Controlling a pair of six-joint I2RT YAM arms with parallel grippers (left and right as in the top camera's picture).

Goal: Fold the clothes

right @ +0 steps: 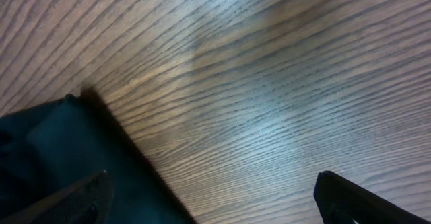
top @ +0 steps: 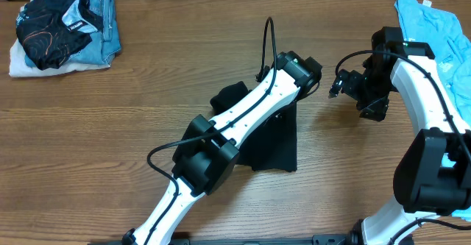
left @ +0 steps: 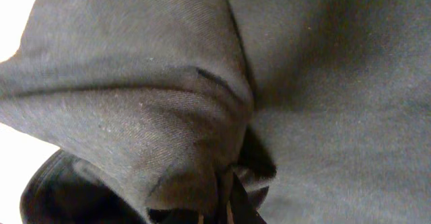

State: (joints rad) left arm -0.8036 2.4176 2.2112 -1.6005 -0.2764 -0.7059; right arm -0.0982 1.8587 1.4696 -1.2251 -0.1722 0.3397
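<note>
My left gripper (top: 307, 70): jaws pinched tight, fold of black T-shirt (top: 274, 138) bunched between tips; cloth fills wrist view. Rest of shirt drapes below and behind this gripper onto table (top: 88, 142). My right gripper (top: 340, 83): jaws spread wide, holding nothing, facing left gripper, near but apart, bare wood beneath. light blue T-shirt (top: 441, 46) lies behind right gripper. Step, by my judgement: mid-fold, shirt edge lifted. Next move calls for laying edge flat and aligned before release; right gripper is free to pin cloth.
</note>
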